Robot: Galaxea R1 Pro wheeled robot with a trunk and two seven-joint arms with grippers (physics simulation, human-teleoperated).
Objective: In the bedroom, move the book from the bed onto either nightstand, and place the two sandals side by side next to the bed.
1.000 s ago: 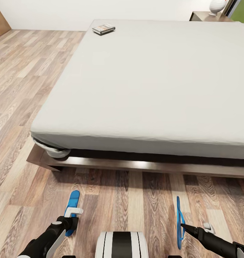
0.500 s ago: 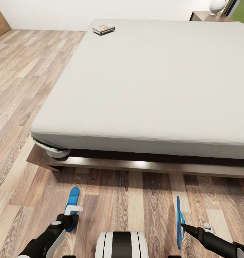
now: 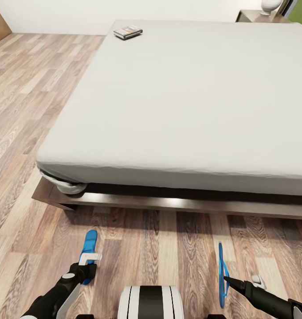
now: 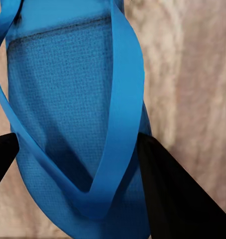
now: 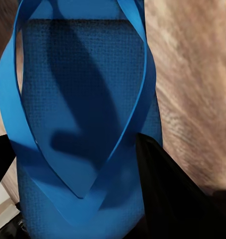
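Observation:
The book (image 3: 127,32) lies on the far left corner of the grey bed (image 3: 190,97). One blue sandal (image 3: 89,243) is over the floor at the near left, heel toward the bed, with my left gripper (image 3: 89,262) shut on its toe part. In the left wrist view the sandal (image 4: 63,89) sits between both black fingers (image 4: 172,199). The other sandal (image 3: 221,270) stands on edge at the near right, held by my right gripper (image 3: 227,280). Its sole (image 5: 83,79) also spans that gripper's fingers (image 5: 177,194). A nightstand (image 3: 255,17) shows at the far right.
Wood-plank floor (image 3: 31,110) runs along the bed's left side and in front of its dark wooden frame (image 3: 168,204). A white rounded object (image 3: 270,5) stands on the nightstand. My white base (image 3: 151,303) is at the bottom centre.
The view has tilted down slightly. My left gripper has moved a little toward the bed with its sandal. The right gripper and its sandal hold still.

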